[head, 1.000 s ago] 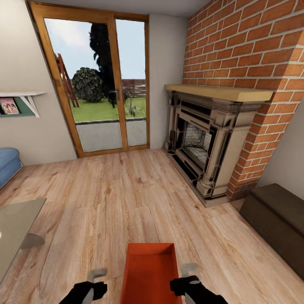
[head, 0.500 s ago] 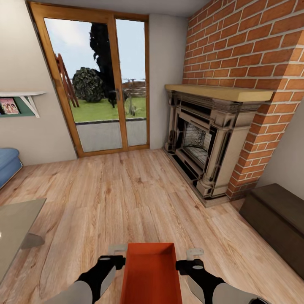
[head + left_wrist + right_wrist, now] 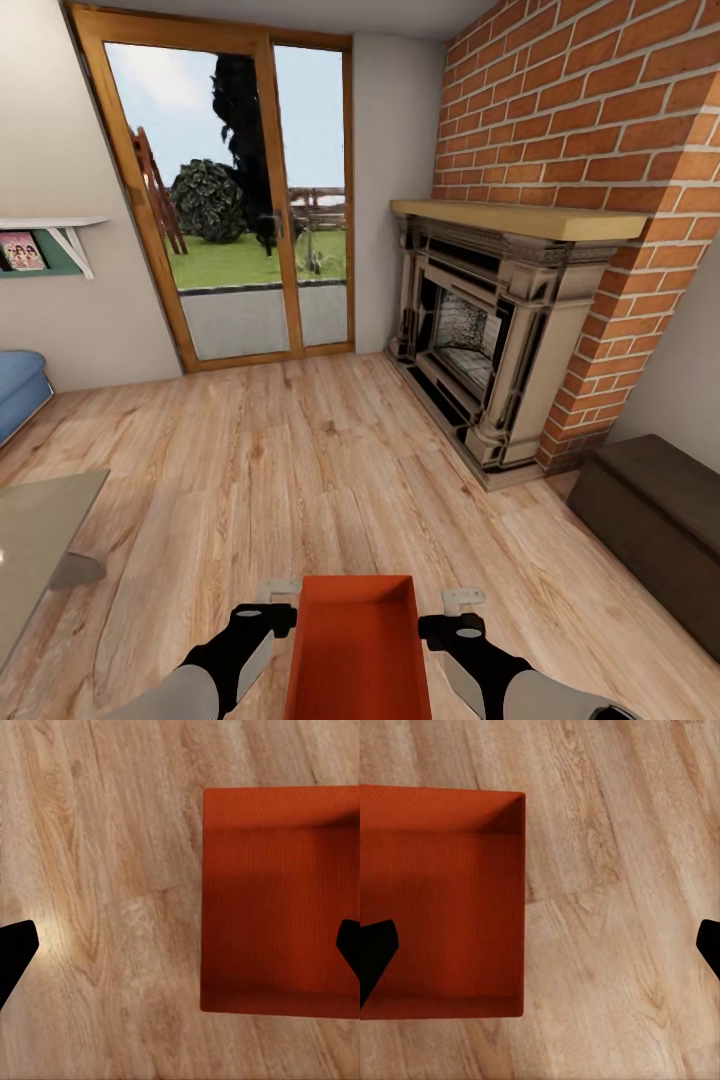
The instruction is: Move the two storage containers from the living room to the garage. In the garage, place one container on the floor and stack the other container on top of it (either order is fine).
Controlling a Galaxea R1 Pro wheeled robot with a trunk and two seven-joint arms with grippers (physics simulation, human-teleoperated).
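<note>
Straddling one orange container [image 3: 360, 640] on the living-room wood floor [image 3: 300, 470], both tools, left [image 3: 278, 590] and right [image 3: 462, 598], hang spread, nothing lifted or moved garageward yet.

Storage container [image 3: 355, 650] sits on wood floor [image 3: 300, 470] between both hands.

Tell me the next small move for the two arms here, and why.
Probably lower both grippers: the left gripper and right gripper are open, each straddling a long wall of the bin on the wood floor, so they could then close on it.
</note>
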